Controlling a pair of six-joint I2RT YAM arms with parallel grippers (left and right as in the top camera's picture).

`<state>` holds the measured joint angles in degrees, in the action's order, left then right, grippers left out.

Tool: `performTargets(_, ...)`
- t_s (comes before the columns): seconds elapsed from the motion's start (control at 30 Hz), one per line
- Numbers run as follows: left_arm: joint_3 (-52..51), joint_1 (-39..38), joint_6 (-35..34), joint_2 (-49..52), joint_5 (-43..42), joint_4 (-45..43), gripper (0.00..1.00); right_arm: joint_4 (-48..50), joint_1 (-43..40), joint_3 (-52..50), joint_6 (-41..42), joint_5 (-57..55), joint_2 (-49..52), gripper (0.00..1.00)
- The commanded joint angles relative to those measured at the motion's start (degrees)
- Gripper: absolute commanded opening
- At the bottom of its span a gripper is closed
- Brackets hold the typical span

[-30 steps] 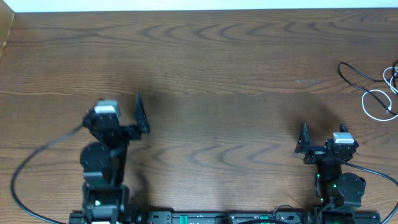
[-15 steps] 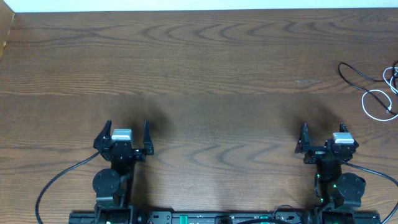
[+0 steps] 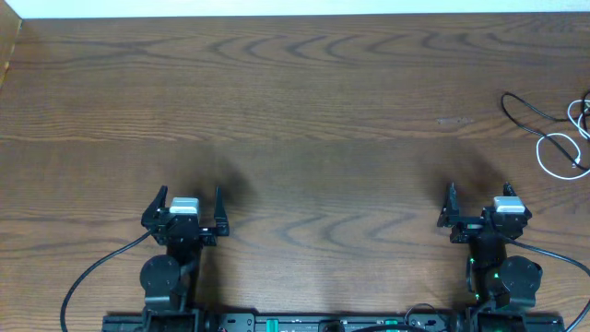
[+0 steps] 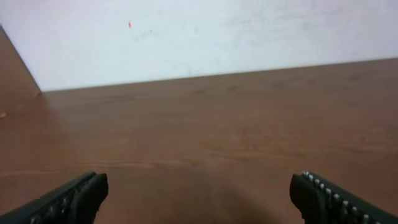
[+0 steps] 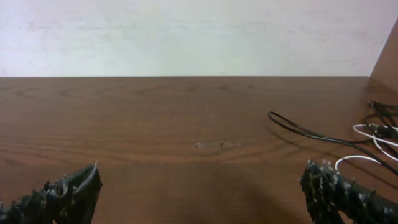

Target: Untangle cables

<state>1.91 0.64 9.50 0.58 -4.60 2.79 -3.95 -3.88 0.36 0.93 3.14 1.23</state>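
The left gripper [image 3: 191,199] has been drawn back to rest like the right gripper [image 3: 479,205]; both are spread wide, empty. The cables [image 3: 553,132] lie untouched at the far right edge, seemingly apart.

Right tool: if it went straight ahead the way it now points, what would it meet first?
Nothing, as far as the wrist view shows. The open right tool faces bare table up to the wall. The black cable and white cable lie off to its right, though depth is uncertain.
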Motion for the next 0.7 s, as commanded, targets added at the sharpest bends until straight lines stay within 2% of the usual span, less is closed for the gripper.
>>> performTargets(0.0, -1.68, 0.24, 0.98, -0.50, -0.66, -0.94, 0.98, -0.35, 0.55, 0.04, 0.74, -0.20, -0.09, 0.99)
performTargets(0.67, -1.68, 0.24, 0.96, -0.35, 0.72, 1.01, 0.99, -0.35, 0.55, 0.04, 0.72, -0.20, -0.09, 0.99)
